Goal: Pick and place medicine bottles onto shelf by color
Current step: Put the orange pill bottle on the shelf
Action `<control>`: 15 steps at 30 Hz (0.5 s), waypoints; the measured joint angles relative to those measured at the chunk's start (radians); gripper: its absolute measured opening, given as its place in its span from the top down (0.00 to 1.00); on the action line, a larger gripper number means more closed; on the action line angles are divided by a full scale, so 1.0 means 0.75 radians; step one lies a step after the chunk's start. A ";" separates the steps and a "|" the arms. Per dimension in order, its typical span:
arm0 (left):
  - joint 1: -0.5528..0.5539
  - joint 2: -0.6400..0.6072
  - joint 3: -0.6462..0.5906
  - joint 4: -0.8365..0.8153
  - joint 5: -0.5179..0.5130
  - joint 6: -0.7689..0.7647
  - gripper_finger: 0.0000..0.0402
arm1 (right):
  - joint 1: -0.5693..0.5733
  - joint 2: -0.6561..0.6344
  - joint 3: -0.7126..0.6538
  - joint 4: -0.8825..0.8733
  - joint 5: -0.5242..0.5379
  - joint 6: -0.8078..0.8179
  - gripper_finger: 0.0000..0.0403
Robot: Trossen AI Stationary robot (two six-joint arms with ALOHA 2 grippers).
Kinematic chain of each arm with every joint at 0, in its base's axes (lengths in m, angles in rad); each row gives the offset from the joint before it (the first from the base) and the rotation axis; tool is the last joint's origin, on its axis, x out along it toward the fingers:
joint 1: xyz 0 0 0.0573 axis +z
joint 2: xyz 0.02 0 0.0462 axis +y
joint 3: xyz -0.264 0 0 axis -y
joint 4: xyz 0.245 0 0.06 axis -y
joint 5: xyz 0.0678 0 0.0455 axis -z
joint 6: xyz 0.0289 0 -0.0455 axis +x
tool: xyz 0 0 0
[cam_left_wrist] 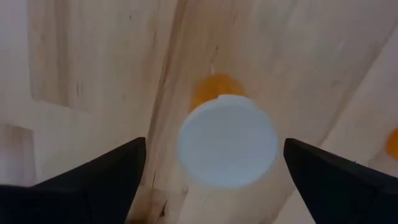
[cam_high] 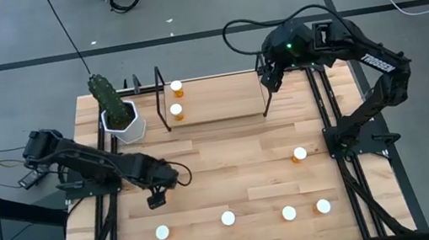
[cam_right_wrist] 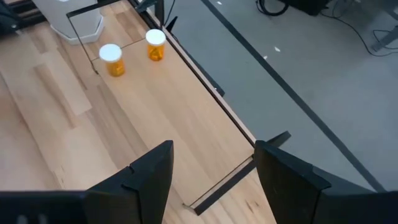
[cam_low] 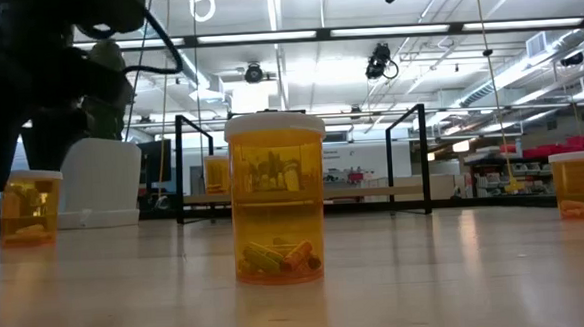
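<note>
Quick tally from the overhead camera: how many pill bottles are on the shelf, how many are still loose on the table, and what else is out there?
Bottles on the shelf: 2
Bottles loose on the table: 6
Cactus pot: 1
Total: 8 bottles, 9 items plus the shelf.

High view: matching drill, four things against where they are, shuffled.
1. left gripper
2. right gripper
3. cactus pot
4. two bottles

A. on the shelf, at its pot end
B. open above the shelf's other end
C. just outside the shelf, beside its wire upright
D. open above a bottle behind the front row

Pairs: 1-D, 2-B, 3-C, 4-A
</note>
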 joint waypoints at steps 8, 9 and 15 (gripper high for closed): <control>0.000 0.065 0.000 0.042 -0.013 0.002 0.18 | 0.000 0.000 -0.001 0.000 0.003 0.002 0.43; 0.000 0.066 0.000 0.050 -0.014 0.002 0.19 | 0.000 0.000 -0.001 0.000 0.003 0.007 0.43; 0.001 0.065 0.004 0.109 -0.013 0.002 0.28 | 0.000 0.000 -0.001 0.000 0.003 0.026 0.43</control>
